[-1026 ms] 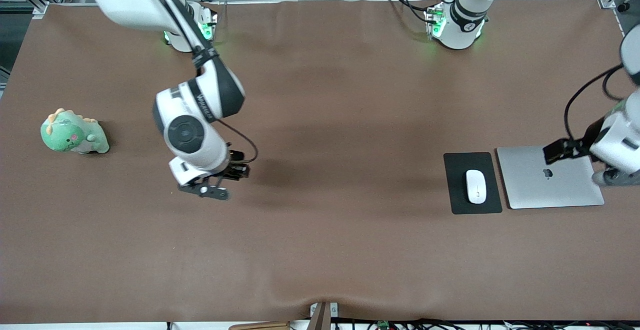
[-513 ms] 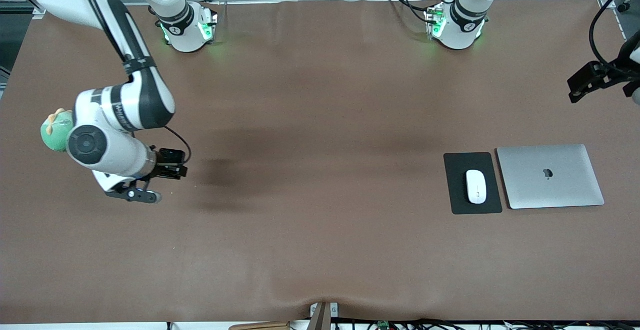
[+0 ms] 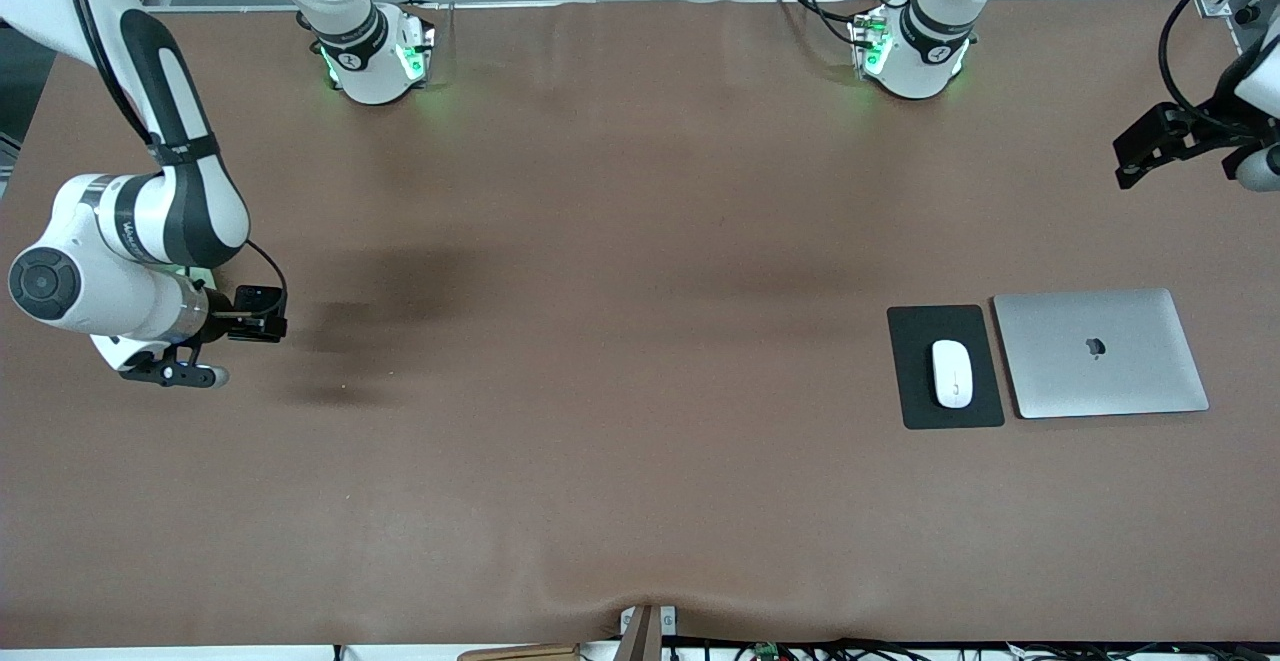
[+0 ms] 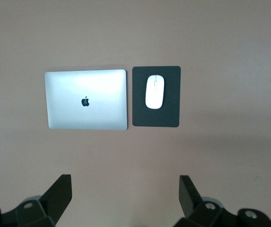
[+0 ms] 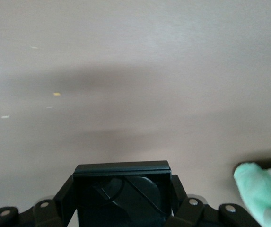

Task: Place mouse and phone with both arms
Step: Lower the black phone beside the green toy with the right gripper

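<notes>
The white mouse (image 3: 952,373) lies on a black pad (image 3: 920,411) beside a closed silver laptop (image 3: 1130,381), toward the left arm's end of the table. It also shows in the left wrist view (image 4: 154,91). My left gripper (image 4: 126,198) is open and empty, high above the table near its edge (image 3: 1260,169). My right gripper (image 3: 168,374) is shut on the black phone (image 5: 122,189) and holds it above the table at the right arm's end.
The pad (image 4: 172,113) and laptop (image 4: 86,99) lie side by side. A green plush toy (image 5: 263,191) sits beside my right gripper, mostly hidden under the right arm in the front view. The brown table cover (image 3: 640,341) is bare across the middle.
The right arm has swung from the table's middle to its own end, covering the green toy. The left gripper has risen from over the laptop and drawn back toward the table's edge.
</notes>
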Available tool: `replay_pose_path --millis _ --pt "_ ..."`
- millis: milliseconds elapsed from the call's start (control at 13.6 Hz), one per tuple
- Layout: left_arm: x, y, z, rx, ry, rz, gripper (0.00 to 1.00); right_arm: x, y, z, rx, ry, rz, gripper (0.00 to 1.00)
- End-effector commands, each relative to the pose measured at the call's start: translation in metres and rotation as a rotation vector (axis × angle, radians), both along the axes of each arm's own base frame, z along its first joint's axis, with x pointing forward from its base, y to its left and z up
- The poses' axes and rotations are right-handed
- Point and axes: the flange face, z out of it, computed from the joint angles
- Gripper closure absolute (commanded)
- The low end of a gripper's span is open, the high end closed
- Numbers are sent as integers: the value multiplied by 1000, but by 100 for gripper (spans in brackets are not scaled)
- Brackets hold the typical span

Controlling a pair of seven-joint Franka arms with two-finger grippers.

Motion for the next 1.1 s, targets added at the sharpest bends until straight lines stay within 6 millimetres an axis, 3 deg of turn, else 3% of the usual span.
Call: replay_pose_path --millis 0,586,806,880,953,1026 --pt "-12 -3 0 -26 11 1 0 -14 -30 -14 10 -47 38 100" --pt "-5 -5 -8 -64 22 -1 0 -37 -95 -87 43 7 -4 98" --pt "-5 -5 -8 -64 22 0 0 -44 -107 -104 54 23 -14 95" --pt "-5 -5 -8 -64 22 0 0 -45 -107 -107 56 27 -14 89" --pt "-5 -5 -8 -64 20 2 0 -45 -106 -109 57 32 -12 57" --pt "-5 -4 -8 -63 22 5 0 -46 -105 -110 59 36 -12 7"
